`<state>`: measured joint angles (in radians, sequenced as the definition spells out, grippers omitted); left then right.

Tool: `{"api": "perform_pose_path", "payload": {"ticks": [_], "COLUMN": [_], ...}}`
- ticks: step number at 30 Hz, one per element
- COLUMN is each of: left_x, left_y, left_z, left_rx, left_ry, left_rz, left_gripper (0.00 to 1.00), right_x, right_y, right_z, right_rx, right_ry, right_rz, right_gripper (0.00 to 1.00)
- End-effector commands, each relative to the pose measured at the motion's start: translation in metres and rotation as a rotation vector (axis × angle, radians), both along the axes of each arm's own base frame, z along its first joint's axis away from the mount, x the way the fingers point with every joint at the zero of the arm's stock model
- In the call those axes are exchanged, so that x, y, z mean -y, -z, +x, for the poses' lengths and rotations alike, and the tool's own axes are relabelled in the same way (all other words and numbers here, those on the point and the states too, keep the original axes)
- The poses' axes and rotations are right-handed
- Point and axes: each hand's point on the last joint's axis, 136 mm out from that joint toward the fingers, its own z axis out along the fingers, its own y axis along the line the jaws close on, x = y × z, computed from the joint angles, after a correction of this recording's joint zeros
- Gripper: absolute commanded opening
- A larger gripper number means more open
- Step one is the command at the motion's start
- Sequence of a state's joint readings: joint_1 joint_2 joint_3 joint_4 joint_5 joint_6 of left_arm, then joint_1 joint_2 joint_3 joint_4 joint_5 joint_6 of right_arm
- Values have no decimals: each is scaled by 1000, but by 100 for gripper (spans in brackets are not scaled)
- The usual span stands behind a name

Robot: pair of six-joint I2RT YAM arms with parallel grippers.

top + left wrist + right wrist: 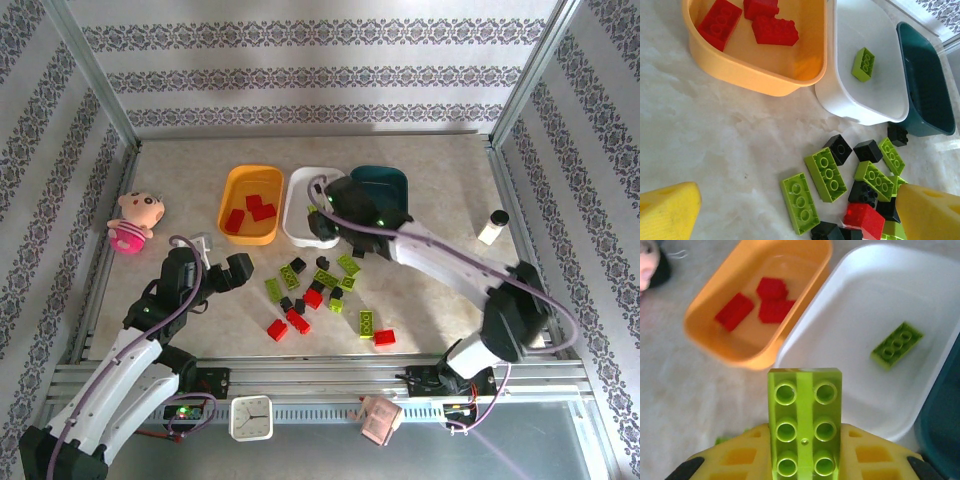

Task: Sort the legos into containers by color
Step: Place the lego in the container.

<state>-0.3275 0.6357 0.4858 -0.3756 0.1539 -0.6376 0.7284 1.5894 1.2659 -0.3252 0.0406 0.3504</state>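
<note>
The right gripper [805,455] is pinching a lime green plastic lego brick [805,412] between its yellow fingers, holding it at the near rim of the white rounded plastic tray [875,285] where another lime brick [896,345] is lying, while the left gripper [799,212] is hanging spread wide to the left of the loose legos [826,173].

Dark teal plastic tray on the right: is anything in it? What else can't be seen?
- Dark teal plastic tray: top view, the right arm covers its near part; left wrist view, dark inside, seen steeply; right wrist view, cut off by the edge. Contents cannot be told.
- Pink plush doll: right wrist view, blurred, cropped by the corner.
</note>
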Motion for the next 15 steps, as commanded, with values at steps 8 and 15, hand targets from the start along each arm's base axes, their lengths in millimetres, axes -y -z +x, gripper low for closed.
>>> {"api": "perform_pose_path", "payload": {"ticks": [8, 15], "left_x": [8, 14], "left_y": [17, 20], "left_z": [-9, -11], "left_rx": [-58, -77], "left_ry": [28, 63], "left_rz": [-37, -54], "left_gripper": [100, 100], "right_x": [-17, -15], "right_y": [75, 104], "right_z": [84, 99], "right_rx": [-94, -153], "right_ry": [72, 122], "right_rz": [-166, -196], "right_gripper": [24, 40]}}
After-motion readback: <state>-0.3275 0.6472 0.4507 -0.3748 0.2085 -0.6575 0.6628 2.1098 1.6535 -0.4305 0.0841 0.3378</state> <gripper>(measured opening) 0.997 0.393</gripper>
